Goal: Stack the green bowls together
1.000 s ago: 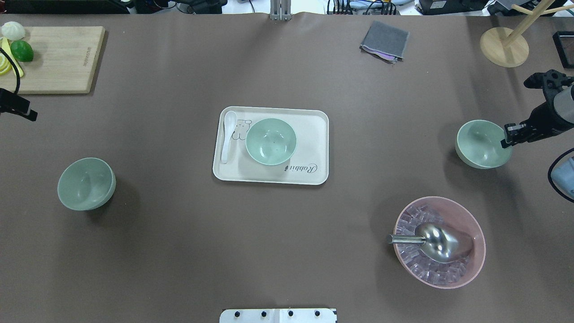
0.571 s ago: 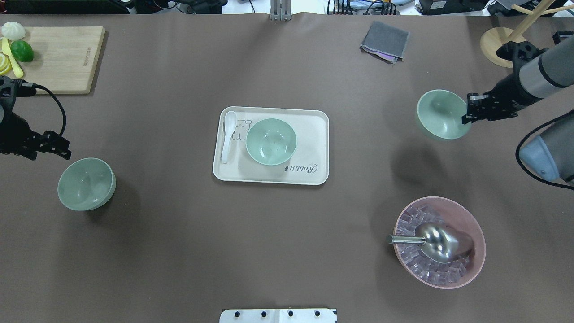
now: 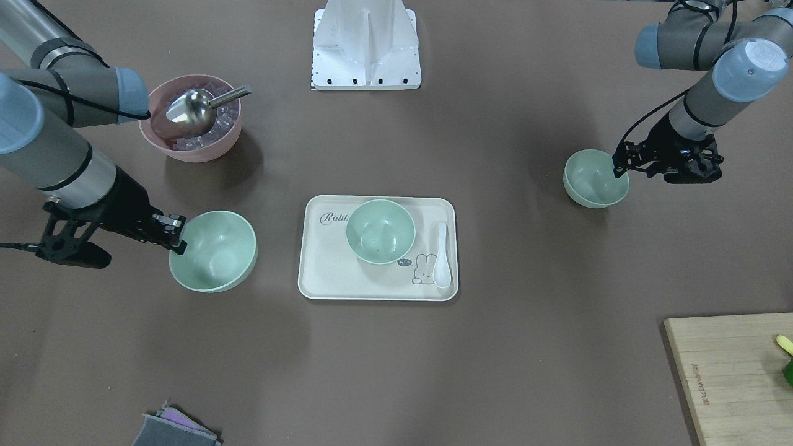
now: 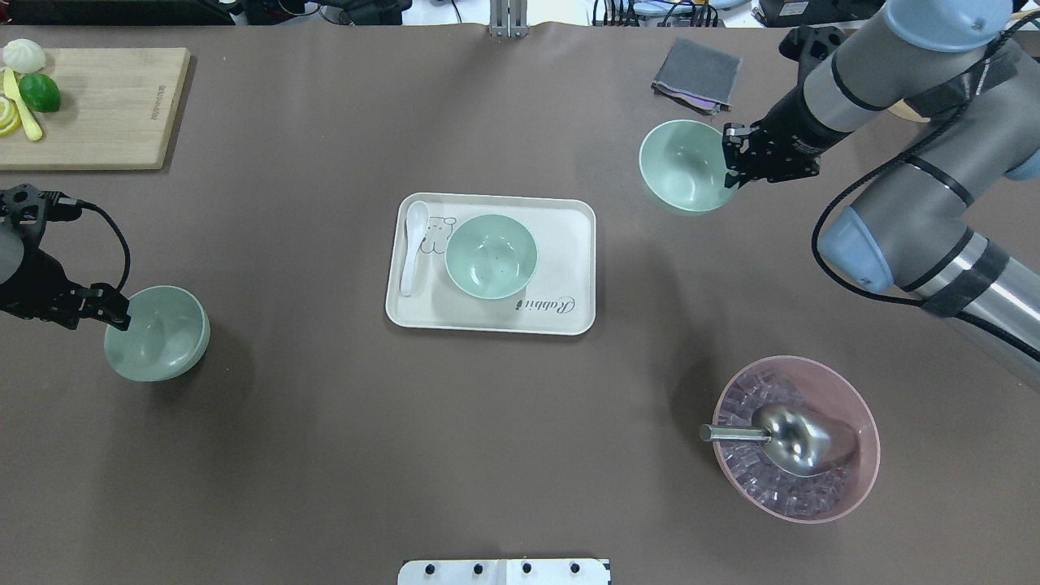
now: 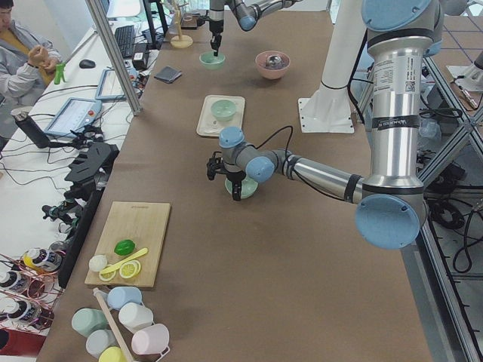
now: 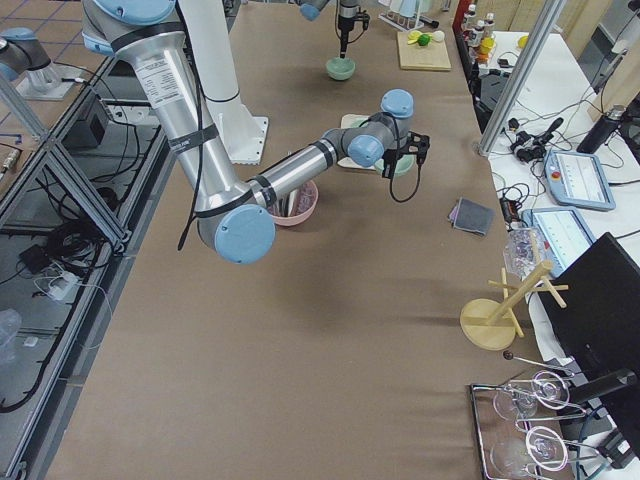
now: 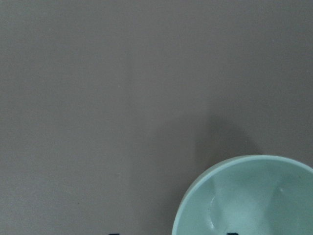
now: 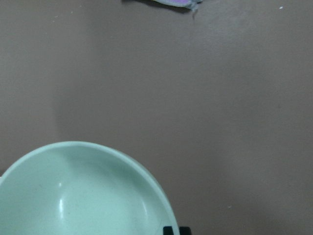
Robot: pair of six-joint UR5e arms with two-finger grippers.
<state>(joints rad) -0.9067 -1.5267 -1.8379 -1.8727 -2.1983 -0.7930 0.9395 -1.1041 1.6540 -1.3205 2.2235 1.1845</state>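
Three pale green bowls show. One green bowl (image 4: 491, 256) sits on the cream tray (image 4: 569, 236) at the table's middle. My right gripper (image 4: 735, 158) is shut on the rim of a second green bowl (image 4: 682, 166) and holds it above the table, to the far right of the tray; it also shows in the front view (image 3: 214, 251). The third green bowl (image 4: 158, 333) stands on the table at the left. My left gripper (image 4: 114, 313) is open, with its fingers astride that bowl's left rim (image 7: 244, 196).
A white spoon (image 4: 414, 244) lies on the tray's left side. A pink bowl (image 4: 861, 479) with ice and a metal scoop stands at the near right. A wooden cutting board (image 4: 106, 106) with fruit is at the far left, a grey cloth (image 4: 697, 73) at the far right.
My right gripper has lifted its bowl and carried it from the table's right edge up and left toward the tray. My left gripper has come down to the left bowl's rim.
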